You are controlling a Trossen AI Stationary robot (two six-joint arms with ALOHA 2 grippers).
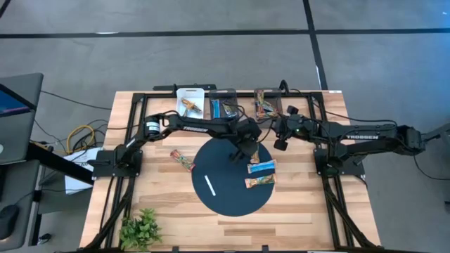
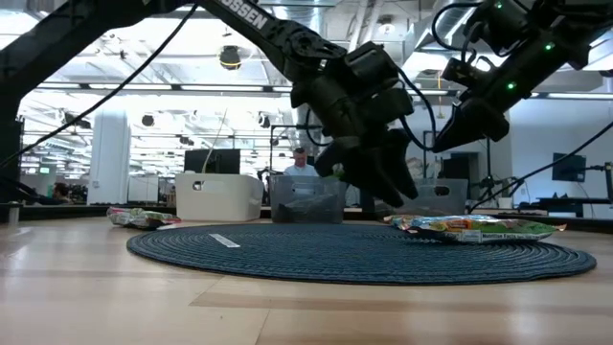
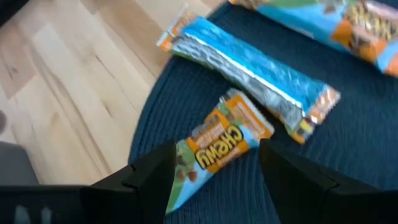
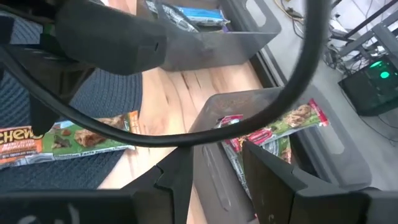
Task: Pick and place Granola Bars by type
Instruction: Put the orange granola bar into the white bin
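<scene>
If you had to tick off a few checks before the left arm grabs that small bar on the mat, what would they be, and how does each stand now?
1. Left gripper open: ok, its fingers are spread.
2. Chewy bar between those fingers: ok, its near end lies in the gap.
3. Neighbouring blue-and-silver bar out of the grip: cannot tell, it lies very close to the Chewy bar's far end.
4. Bar lying flat on the dark round mat: ok.
5. Right gripper out of the way: ok, it is over the rightmost bin at the table's back edge.
6. Bins ready: ok, three stand in a row there.
</scene>
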